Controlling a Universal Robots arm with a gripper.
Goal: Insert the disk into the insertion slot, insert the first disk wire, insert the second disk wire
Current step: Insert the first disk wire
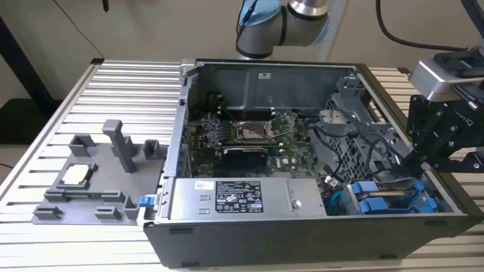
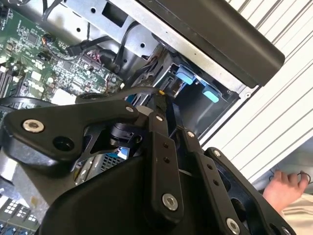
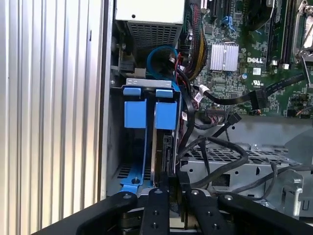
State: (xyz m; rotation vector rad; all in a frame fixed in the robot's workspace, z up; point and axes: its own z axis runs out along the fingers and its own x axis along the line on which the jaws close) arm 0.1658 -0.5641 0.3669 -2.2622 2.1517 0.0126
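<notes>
The disk [image 3: 164, 152] stands on edge in the insertion slot [image 3: 134, 110], a grey bay with blue rails at the case's front corner on the exterior view's right [image 1: 378, 199]. My gripper [image 3: 173, 182] is at the disk's near end, its black fingers [image 3: 157, 196] almost together and shut on a black cable. In the exterior view the gripper [image 1: 420, 168] hangs just above the bay's right end. The second wrist view has the gripper [image 2: 160, 95] pointing into the same corner. Black cables [image 3: 230, 98] and a blue cable [image 3: 159, 56] lie beside the bay; I cannot tell which are the disk wires.
The open computer case [image 1: 302, 238] lies on a slatted metal table [image 1: 113, 102]. The power-supply box [image 1: 242, 198], motherboard [image 1: 250, 133] and a perforated cage [image 1: 352, 141] crowd the bay. A grey fixture [image 1: 90, 181] stands on the exterior view's left. A hand [image 2: 283, 188] rests outside the case.
</notes>
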